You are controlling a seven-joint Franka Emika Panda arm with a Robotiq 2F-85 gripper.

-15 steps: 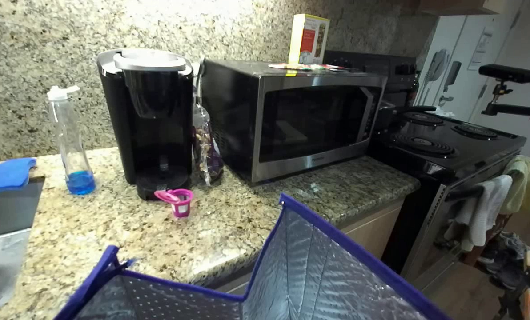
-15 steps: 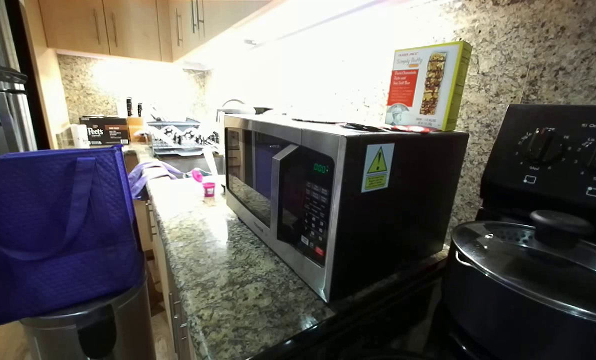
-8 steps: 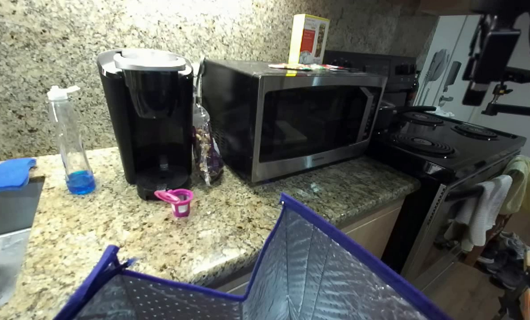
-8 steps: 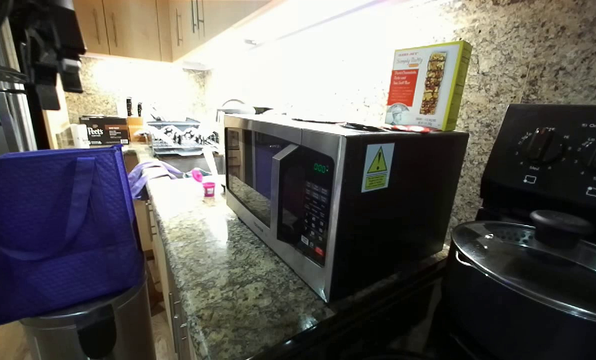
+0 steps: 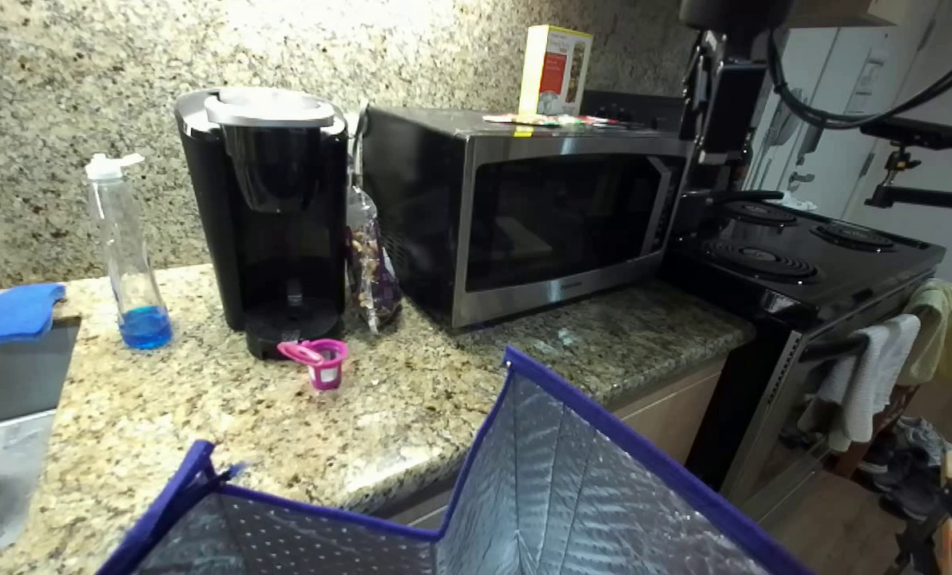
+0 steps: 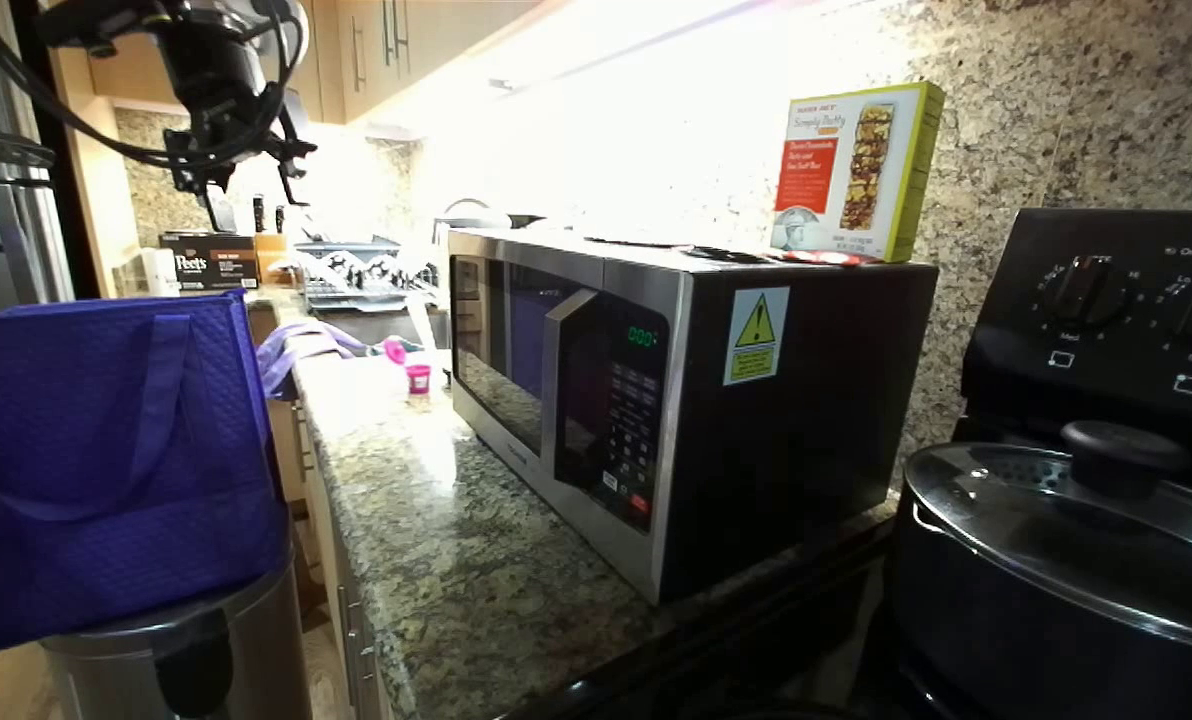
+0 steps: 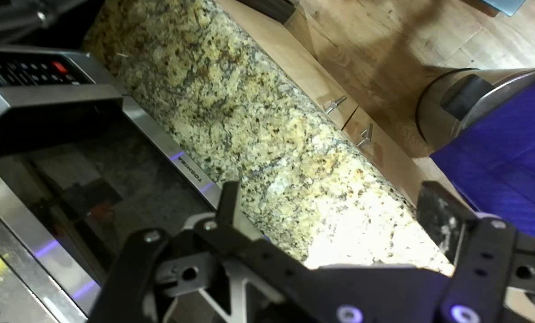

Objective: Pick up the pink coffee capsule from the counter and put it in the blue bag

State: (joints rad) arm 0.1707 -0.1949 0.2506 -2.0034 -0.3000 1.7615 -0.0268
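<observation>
The pink coffee capsule (image 5: 328, 369) stands upright on the granite counter (image 5: 196, 407), its lid flipped open, just in front of the coffee maker. It also shows small and far off in an exterior view (image 6: 418, 378); it is out of the wrist view. The blue bag (image 5: 524, 455) stands open in front of the counter, grey lining showing. Its outside shows in an exterior view (image 6: 106, 400) and at the right of the wrist view (image 7: 510, 143). My gripper (image 7: 332, 206) is open and empty, high above the counter's front part beside the microwave. It shows in both exterior views (image 5: 712, 152) (image 6: 258, 205).
The black coffee maker (image 5: 284, 208) stands right behind the capsule. The microwave (image 5: 556, 216) stands to its right, with a snack box (image 5: 556, 72) on top. A bottle with blue liquid (image 5: 136, 263) stands left. The bag rests on a metal bin (image 6: 186, 640). A lidded pot (image 6: 1056, 560) sits on the stove.
The arm and gripper have come into both exterior views and moved toward the microwave and counter. The capsule and the bag have not moved.
</observation>
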